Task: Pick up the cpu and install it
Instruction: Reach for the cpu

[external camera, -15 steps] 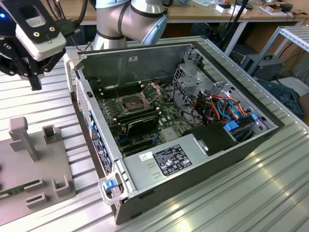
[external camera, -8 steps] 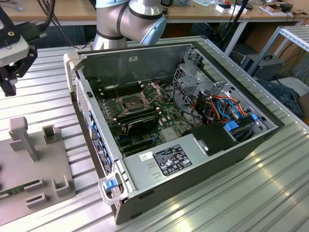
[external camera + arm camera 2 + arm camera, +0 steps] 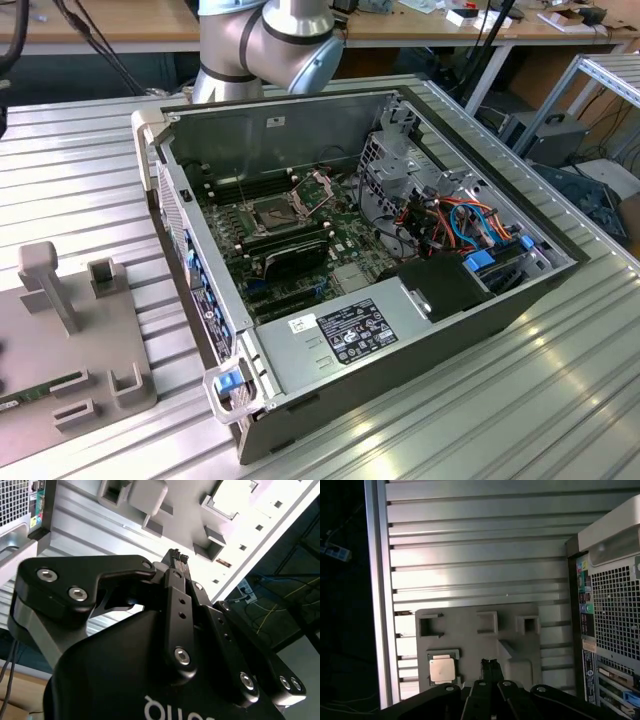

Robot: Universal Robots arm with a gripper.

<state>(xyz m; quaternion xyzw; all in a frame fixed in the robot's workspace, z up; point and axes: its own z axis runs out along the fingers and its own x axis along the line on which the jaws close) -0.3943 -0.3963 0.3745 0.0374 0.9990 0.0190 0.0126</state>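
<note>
The gripper [image 3: 490, 666] is clenched: in both wrist views its 2 black fingertips [image 3: 176, 560] meet with nothing held between them. It hangs over a grey fixture plate [image 3: 470, 640] that lies on the ribbed metal desk [image 3: 470, 555].

The cpu [image 3: 442, 670] is not in the gripper. It lies flat, pale metal top up, in a square recess of the plate, below the gripper and just beside the line of the fingertips, apart from them. On the same plate, beyond the fingertips, are 3 empty square pockets, and a raised grey post stands close to the tips.

To the gripper's other side, away from the cpu, the rear panel of an open computer case [image 3: 615, 605] stands on the desk, with its perforated grille and coloured ports.

In the exterior view the robot arm [image 3: 265, 40] rises behind the case [image 3: 300, 110], which lies on its side with the cover off. Inside it is the green motherboard [image 3: 345, 235]. Its dark square socket [image 3: 275, 213] has the hinged metal frame [image 3: 318, 188] swung up and open. A grey power supply [image 3: 340, 335] fills the near end of the case. The fixture plate [image 3: 90, 350] sits at the exterior view's left, beside the case.
</note>
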